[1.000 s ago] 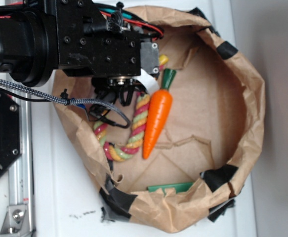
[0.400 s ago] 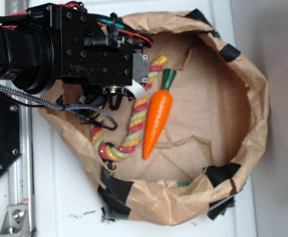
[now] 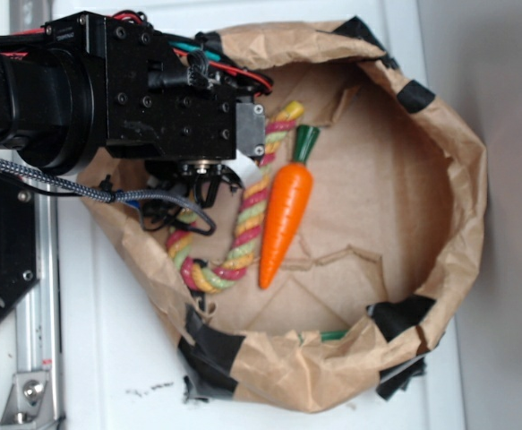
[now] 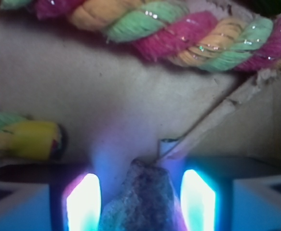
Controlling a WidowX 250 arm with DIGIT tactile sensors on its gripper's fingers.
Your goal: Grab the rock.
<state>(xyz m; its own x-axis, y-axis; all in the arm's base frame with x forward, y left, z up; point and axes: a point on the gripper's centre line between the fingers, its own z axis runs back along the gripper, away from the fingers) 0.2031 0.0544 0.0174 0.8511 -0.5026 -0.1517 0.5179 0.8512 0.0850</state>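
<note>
Gripper point(image 4: 139, 204) fingers point(image 4: 84, 202) stand apart, flanking the rock point(image 4: 140, 202) at the near edge of the wrist view; whether they touch it cannot be told. Crumpled paper basin point(image 3: 462, 179) holds everything. Black arm point(image 3: 108, 90) hides the rock from outside, at the basin's left. Toy carrot point(image 3: 285, 210) and coloured rope point(image 3: 247, 219) lie rightward. Approach done; closing and lifting remain.

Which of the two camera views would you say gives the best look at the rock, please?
The wrist view: the rock fills the bottom centre, rough and dark, sitting between the two glowing fingers of the gripper. In the exterior view the arm's black housing covers that spot, so no rock is visible.
</note>
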